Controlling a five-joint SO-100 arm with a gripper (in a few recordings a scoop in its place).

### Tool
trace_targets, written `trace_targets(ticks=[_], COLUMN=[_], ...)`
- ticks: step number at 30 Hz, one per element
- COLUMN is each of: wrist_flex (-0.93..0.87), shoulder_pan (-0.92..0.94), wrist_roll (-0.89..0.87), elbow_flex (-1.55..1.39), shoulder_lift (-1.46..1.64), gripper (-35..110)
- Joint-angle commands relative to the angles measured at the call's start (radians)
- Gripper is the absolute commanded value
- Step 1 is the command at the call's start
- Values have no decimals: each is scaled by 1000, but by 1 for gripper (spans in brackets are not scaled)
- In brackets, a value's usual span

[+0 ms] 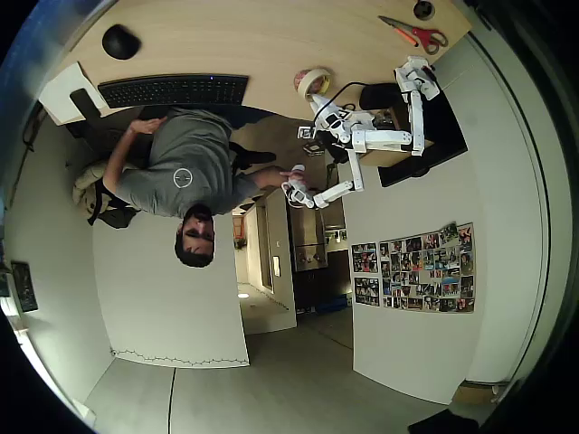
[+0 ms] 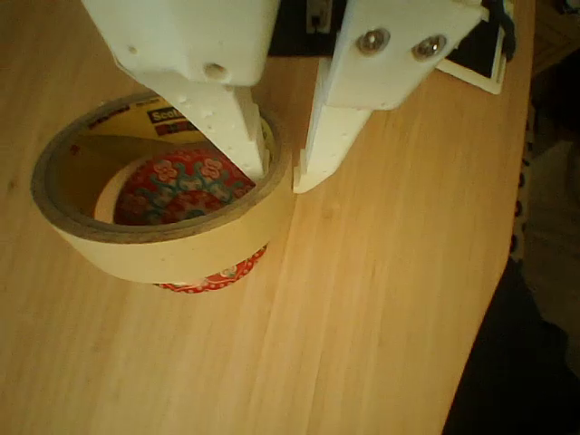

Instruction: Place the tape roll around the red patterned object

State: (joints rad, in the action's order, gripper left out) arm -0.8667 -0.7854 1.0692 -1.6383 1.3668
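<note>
Gripper (image 2: 281, 177) clamps tape (image 2: 172, 237) wall near desk (image 2: 362, 344) edge; light, stiff ring tilts over red round piece (image 2: 177, 186).

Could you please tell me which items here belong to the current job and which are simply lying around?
Job:
- cream ring-shaped tape roll
- red floral-patterned round object
- white two-finger hand, pinching the roll's wall

Lying about:
- red-handled scissors
- black computer mouse
- black keyboard

I read the tape roll (image 2: 172, 231) as a cream ring, tilted, ringing the red patterned object (image 2: 181, 186), a red floral-printed round piece showing through its hole and below its lower rim, on the wooden table near its edge.
</note>
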Motion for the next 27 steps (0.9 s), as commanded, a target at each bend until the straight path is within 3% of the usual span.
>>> trace_targets(ticks=[1, 9, 21, 27], wrist_flex=[-46, -40, 133, 121], shoulder_pan=[14, 43, 15, 0], wrist_roll=[46, 69, 49, 20], elbow_flex=[46, 51, -8, -17], shoulder_lift=[117, 155, 97, 129], gripper=[0, 0, 0, 12])
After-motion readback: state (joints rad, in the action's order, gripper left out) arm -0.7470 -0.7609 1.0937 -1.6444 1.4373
